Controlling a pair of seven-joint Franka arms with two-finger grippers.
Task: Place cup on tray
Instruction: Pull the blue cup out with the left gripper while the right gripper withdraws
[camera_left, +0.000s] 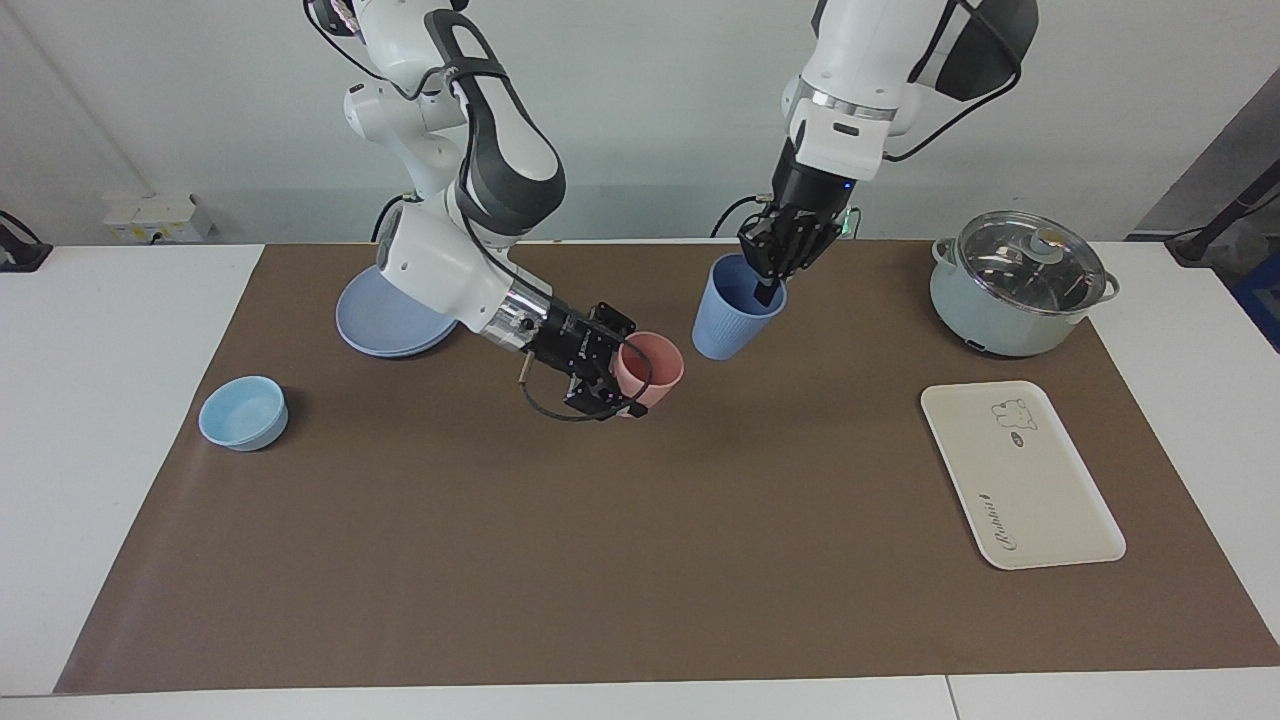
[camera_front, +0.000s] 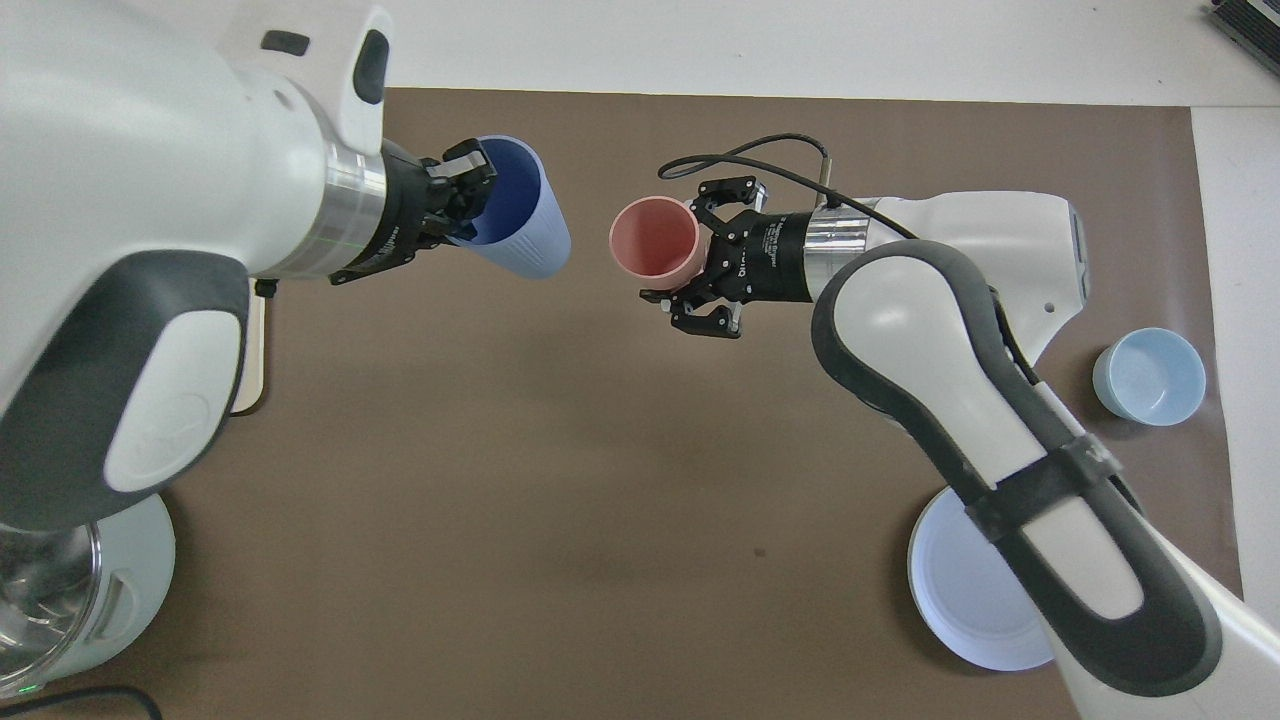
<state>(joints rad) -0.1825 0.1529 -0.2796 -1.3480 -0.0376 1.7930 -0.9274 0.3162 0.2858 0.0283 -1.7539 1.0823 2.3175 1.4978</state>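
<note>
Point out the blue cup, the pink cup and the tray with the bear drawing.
blue cup (camera_left: 722, 322), facing view, outer side wall.
pink cup (camera_left: 655, 374), facing view, inside near the rim.
tray (camera_left: 1030, 490), facing view, bare flat middle.

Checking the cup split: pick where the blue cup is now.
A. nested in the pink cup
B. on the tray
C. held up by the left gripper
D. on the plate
C: the left gripper grips the blue cup by its rim, apart from the pink cup.

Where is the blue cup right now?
The blue cup hangs in the left gripper, raised over the mat beside the pink cup, not yet over the tray.
</note>
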